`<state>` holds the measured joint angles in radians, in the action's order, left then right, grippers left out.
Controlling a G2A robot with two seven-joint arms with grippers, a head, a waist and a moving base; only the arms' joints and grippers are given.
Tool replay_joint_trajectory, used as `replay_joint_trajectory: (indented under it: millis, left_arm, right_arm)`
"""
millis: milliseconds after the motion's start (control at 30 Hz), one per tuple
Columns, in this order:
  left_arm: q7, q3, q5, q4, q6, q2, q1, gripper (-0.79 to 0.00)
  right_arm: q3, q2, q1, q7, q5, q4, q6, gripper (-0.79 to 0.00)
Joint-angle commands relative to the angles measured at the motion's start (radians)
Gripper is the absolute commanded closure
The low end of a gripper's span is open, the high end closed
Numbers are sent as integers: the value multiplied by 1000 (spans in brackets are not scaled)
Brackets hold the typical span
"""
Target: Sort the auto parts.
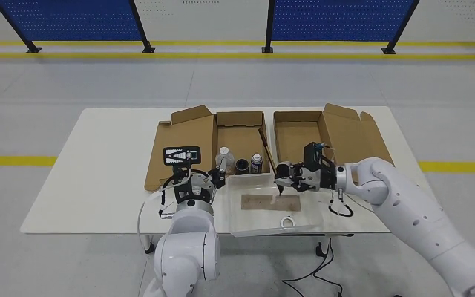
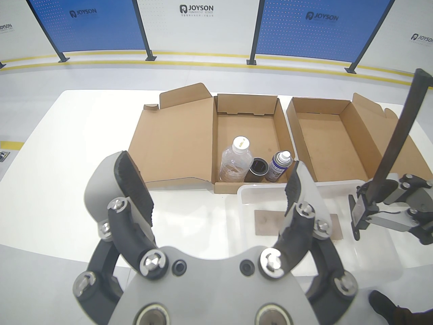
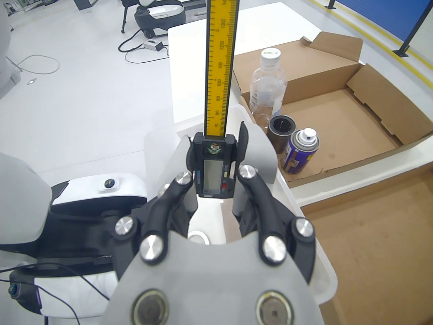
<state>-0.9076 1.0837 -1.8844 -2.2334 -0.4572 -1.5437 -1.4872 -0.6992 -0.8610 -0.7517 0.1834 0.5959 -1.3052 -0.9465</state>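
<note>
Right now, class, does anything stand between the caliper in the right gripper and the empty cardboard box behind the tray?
Nothing visible does. The right gripper holds the caliper over the clear tray, and the empty box lies just beyond it. Only the box's low front wall would likely need clearing.

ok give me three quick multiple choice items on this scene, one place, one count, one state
1. Where does the spray can stand? A in a metal bucket B in the cardboard box beside the bottle C on a shelf
2. How many things does that box hold? A one B six C three
3. The right gripper is A shut on the caliper B open C shut on a wrench

1 B, it stands inside the box.
2 C, bottle, black cylinder, can.
3 A, it clamps the caliper's display.
</note>
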Motion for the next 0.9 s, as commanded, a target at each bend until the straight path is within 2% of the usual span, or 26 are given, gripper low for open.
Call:
replay_joint_trajectory:
  millis: [0,167,333,533,867]
  left_arm:
    - [0,0,0,0,0,0,0,-785]
    - [0,0,0,0,0,0,0,-785]
    - [0,0,0,0,0,0,0,-785]
    - [0,0,0,0,0,0,0,-785]
    - [0,0,0,0,0,0,0,-785]
  right_arm:
    - [-13,0,-8,-3,3,-2,22,0]
    - [-49,1,-28,-13,6,-17,90,0]
    - [-93,1,-38,-13,20,-34,199,0]
    - [-144,0,-34,54,17,-20,383,0]
    - [-170,-21,13,174,21,86,558,0]
